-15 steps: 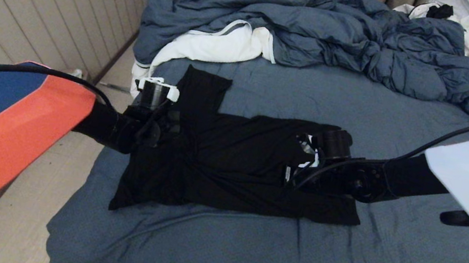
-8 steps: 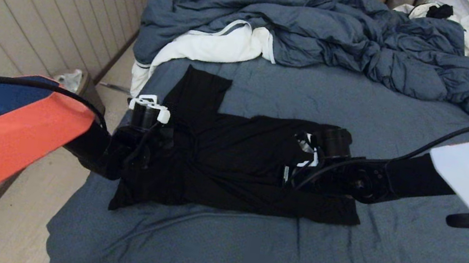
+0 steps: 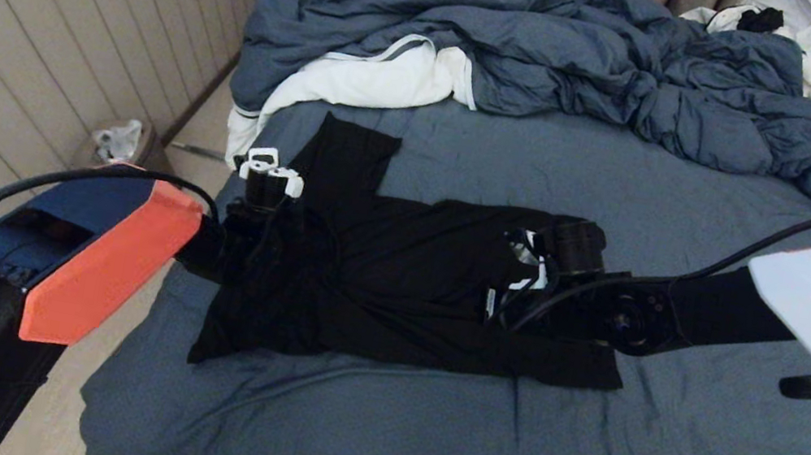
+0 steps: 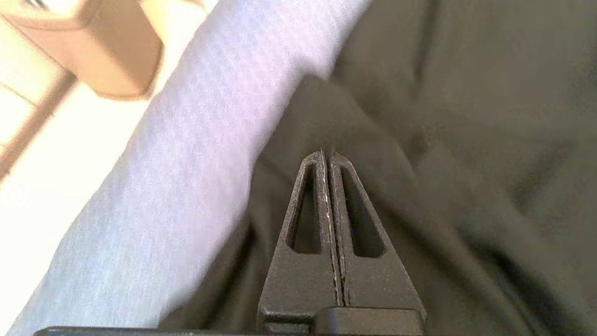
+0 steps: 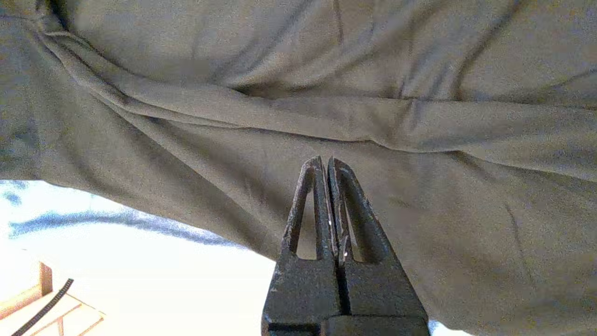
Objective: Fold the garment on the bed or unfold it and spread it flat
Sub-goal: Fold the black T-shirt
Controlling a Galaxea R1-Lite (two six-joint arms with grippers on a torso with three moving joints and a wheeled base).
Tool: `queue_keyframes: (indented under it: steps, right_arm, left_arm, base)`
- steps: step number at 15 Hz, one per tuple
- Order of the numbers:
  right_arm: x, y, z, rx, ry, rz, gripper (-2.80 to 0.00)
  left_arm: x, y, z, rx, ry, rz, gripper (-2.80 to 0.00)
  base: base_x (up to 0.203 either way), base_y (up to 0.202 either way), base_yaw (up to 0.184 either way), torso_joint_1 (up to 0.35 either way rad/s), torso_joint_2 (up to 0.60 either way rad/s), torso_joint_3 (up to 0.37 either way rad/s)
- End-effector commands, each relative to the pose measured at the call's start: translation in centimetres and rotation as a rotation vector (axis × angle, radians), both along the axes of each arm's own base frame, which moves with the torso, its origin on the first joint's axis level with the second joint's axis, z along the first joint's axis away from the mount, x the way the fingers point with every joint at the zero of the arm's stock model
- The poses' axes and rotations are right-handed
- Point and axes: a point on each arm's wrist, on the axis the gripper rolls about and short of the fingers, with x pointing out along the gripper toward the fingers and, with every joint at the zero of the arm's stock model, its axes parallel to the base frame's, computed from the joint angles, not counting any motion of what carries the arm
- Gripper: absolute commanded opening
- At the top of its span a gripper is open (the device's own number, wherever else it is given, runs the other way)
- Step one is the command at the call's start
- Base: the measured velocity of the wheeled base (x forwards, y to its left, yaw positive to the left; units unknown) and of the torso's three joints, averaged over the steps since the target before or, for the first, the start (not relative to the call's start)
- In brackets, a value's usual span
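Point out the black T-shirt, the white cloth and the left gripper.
black T-shirt [image 3: 397, 276]: head view, middle of its body.
white cloth [image 3: 363, 85]: head view, its bunched middle.
left gripper [image 4: 326, 156]: left wrist view, its closed fingertips.

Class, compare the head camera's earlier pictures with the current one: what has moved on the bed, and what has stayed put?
The left arm's orange cover swung down and inward, and the left tool shifted slightly over the black T-shirt's left edge. It is shut, as is the right tool. The shirt's outline, the right arm, the duvet and white cloth stayed as they were.
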Motion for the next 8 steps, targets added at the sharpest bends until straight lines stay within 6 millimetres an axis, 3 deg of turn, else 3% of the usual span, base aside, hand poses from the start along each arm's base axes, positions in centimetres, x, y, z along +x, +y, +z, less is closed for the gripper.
queue_keyframes:
  steps: [1,6,8]
  right_arm:
    - [-0.1,0.1,0.0,0.001,0.000,0.004,-2.80]
    - [-0.1,0.2,0.0,0.000,0.002,0.005,-2.80]
    - [-0.2,0.1,0.0,0.000,0.002,0.004,-2.80]
  left_arm:
    - [2.0,-0.2,-2.2,0.011,-0.007,0.025,-2.80]
    - [2.4,-0.7,-1.1,0.009,-0.024,0.032,-2.80]
    - [1.7,-0.4,2.5,-0.023,-0.093,0.076,-2.80]
  base:
    - [0.000,0.000,0.000,0.000,0.00,0.000]
    - [0.000,0.000,0.000,0.000,0.00,0.000]
    - [0.000,0.000,0.000,0.000,0.00,0.000]
